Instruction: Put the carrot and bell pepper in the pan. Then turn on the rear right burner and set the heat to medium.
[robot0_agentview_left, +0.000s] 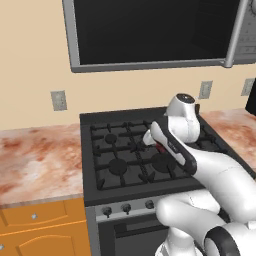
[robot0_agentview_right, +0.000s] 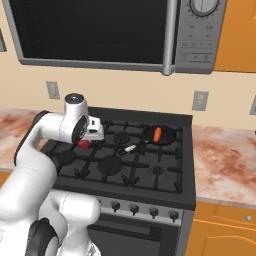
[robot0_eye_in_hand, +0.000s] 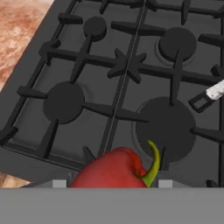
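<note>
The bell pepper, dark red with a green stem, sits between my finger tips, and my gripper is shut on it above the stove's grates. From the right base view, the gripper holds the bell pepper over the left half of the cooktop. The black pan rests at the rear right of the stove with the orange carrot lying inside it. Its pale handle points toward the stove's middle. The pan covers the rear right burner. In the left base view my arm hides most of the pepper.
The black stove has cast-iron grates and a row of knobs along its front. Marbled counters flank it on both sides. A microwave hangs above. The large front burner lies just beyond the pepper.
</note>
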